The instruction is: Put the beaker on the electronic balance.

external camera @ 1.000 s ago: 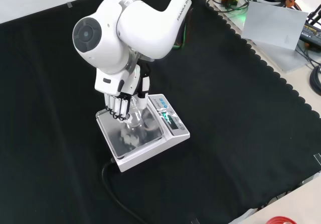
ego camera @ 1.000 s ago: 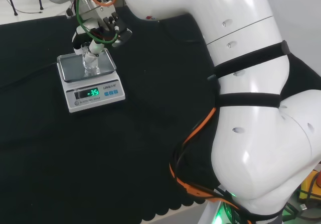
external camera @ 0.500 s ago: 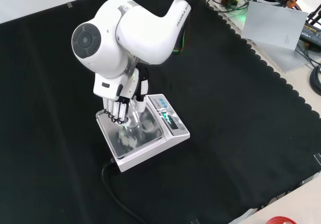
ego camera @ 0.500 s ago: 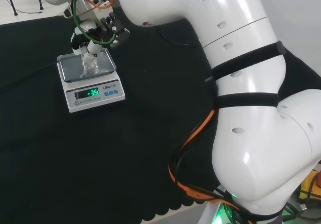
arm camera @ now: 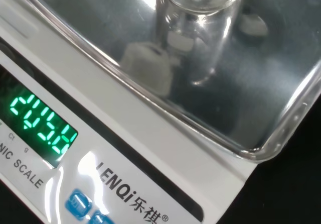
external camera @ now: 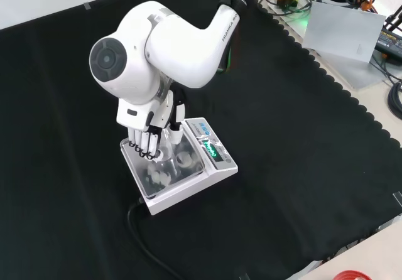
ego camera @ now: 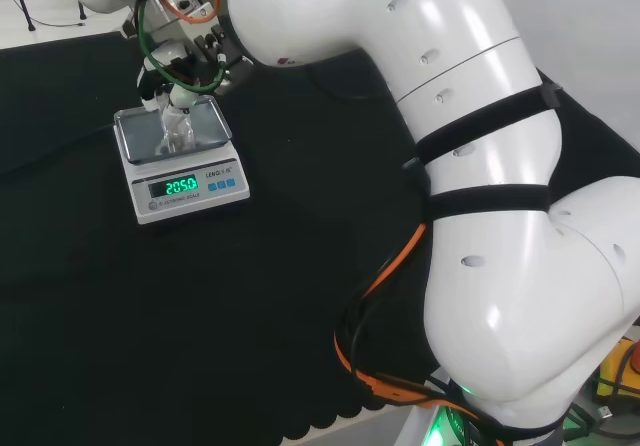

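Clear cylindrical beaker upright on balance, shiny steel pan.

One clear glass beaker stands on one white electronic balance with a steel pan, on one black cloth surface.

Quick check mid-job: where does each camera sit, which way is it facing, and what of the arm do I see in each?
Head view: behind and above the arm's base, looking over the white links at the balance, with the hand on the beaker.
Front view: in front of the arm, looking down on the cloth; a link stands above the hand.
Wrist view: at the wrist, close on the pan and beaker.
Shared: all three show the balance and its lit display.
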Robot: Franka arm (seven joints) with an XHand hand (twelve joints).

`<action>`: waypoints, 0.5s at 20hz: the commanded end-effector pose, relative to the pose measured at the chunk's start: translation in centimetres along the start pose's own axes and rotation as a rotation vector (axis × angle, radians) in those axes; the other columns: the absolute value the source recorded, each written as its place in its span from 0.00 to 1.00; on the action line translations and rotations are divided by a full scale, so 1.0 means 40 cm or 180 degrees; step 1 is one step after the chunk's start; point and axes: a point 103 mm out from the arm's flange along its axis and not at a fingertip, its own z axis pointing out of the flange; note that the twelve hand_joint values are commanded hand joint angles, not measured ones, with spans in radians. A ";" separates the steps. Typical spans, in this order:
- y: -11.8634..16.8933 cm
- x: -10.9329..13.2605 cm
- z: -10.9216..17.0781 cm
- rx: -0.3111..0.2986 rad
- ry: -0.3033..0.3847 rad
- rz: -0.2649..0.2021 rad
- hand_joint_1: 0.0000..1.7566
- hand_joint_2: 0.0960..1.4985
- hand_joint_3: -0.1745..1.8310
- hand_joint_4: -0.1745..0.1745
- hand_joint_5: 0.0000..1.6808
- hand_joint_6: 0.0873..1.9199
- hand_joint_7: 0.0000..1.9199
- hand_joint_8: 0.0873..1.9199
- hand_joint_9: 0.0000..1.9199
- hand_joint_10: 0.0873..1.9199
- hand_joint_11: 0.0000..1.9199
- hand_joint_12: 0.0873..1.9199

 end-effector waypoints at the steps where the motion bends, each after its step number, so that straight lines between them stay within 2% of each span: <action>1: -0.006 -0.002 -0.001 0.0007 -0.0018 0.0011 0.59 0.82 0.00 0.19 0.36 0.50 0.30 0.41 0.44 0.37 0.36 0.63; 7: -0.016 -0.005 0.001 0.0005 -0.0044 0.0011 0.58 0.79 0.00 0.21 0.35 0.48 0.24 0.41 0.37 0.39 0.33 0.66; 9: -0.019 -0.006 0.004 0.0020 -0.0028 0.0010 0.58 0.77 0.00 0.24 0.33 0.47 0.19 0.40 0.28 0.39 0.28 0.67; 10: -0.021 -0.007 0.006 0.0045 -0.0026 0.0009 0.57 0.76 0.00 0.26 0.28 0.45 0.15 0.38 0.20 0.39 0.23 0.69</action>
